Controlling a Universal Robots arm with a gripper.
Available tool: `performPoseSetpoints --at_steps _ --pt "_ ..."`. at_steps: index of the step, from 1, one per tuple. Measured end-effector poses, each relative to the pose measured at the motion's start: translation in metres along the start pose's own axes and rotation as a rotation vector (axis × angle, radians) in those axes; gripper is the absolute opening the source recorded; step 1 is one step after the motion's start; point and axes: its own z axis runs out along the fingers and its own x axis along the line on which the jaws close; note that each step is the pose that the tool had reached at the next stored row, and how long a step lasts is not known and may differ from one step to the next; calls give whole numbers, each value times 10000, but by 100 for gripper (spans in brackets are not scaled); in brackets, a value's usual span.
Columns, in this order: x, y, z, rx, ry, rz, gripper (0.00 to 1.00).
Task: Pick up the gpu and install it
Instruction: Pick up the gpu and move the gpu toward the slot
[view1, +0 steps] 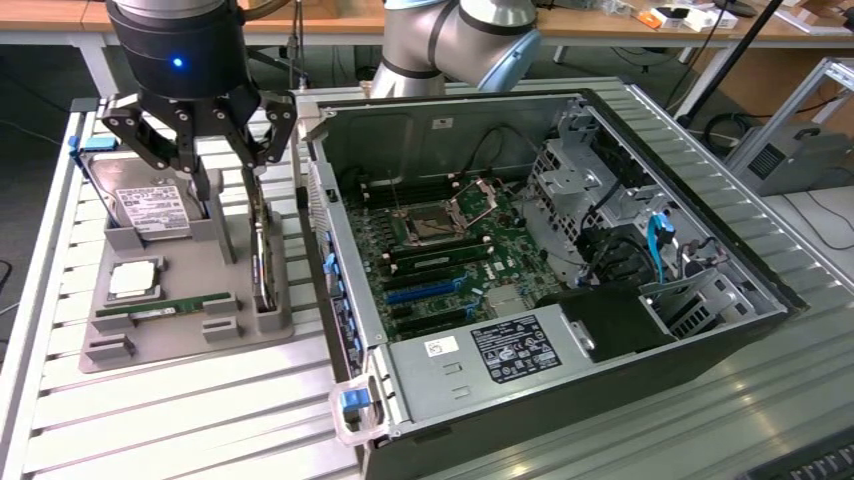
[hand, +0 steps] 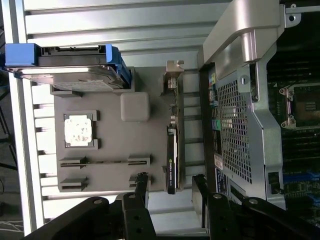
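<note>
A blue light (view1: 178, 63) is glowing on the black, cylindrical end effector (view1: 227, 190). Silver bolts are dotting its black linkage fingers (view1: 160, 140). The silver arm (view1: 441, 35) is wearing a pale-blue joint cap (view1: 514, 60).

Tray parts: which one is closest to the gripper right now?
The gpu, standing on edge along the tray side nearest the case, with the open gripper over it. The hard drive, CPU and RAM stick sit farther off.

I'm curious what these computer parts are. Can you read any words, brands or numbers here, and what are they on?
Nothing can be quoted; all print is too small to read.
The hard drive's white label: unreadable.
The power supply's black label and white sticker: unreadable.
The gpu: no legible text.
</note>
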Motion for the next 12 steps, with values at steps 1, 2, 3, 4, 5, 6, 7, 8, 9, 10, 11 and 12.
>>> performPoseSetpoints --at_steps 1,2,3,4,5,6,7,8,9,10,11,12 --pt "0 0 2 0 0 0 48" --pt "0 0 4 0 0 0 48" --pt "0 0 6 0 0 0 48" --pt "0 0 8 0 0 0 48" --pt "0 0 10 0 0 0 48" --pt "0 0 12 1 1 1 48" --pt "0 -1 13 0 0 1 48" --pt "0 -1 15 0 0 0 48" --pt "0 -1 17 1 0 0 48" --pt "0 -1 19 1 0 0 48" --pt "0 -1 20 0 0 0 48" --pt "1 -1 22 1 0 0 48"
